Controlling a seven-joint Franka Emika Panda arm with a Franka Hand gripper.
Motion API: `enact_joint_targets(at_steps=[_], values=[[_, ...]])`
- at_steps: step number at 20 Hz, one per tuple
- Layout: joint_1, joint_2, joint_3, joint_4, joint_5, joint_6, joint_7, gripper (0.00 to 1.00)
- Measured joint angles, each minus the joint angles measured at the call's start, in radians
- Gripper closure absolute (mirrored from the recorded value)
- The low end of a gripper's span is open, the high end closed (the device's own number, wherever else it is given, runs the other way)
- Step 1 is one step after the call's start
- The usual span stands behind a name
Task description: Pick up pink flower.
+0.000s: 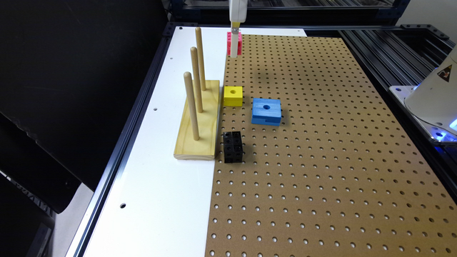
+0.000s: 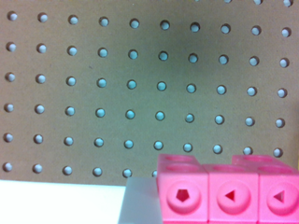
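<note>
The pink flower (image 1: pixel 239 40) is a small bright pink block of joined cubes with round holes, hanging above the far end of the brown pegboard (image 1: pixel 321 150). My gripper (image 1: pixel 234 53) comes down from the top of the exterior view, and its white finger covers the block's middle. In the wrist view the pink flower (image 2: pixel 229 196) sits close to the camera, with one pale finger (image 2: pixel 138 203) pressed against its side. The board lies well below it and carries a soft shadow. The gripper is shut on the pink flower.
A wooden base with three upright pegs (image 1: pixel 198 121) stands on the white surface (image 1: pixel 153 200) at the exterior view's left. Beside it on the pegboard lie a yellow block (image 1: pixel 233 95), a blue block (image 1: pixel 266 111) and a black holed block (image 1: pixel 233 146). The robot's base (image 1: pixel 432 100) is at the right edge.
</note>
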Motion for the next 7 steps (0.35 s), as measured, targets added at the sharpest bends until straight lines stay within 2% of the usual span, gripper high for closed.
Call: enact_joint_targets(at_steps=[4,7], values=[[0.0,-0.057,0.0,0.001,0.0,-0.054,0.0,1.0],[0.0,-0.121,0.001,0.003,0.0005,-0.114,0.0,1.0]])
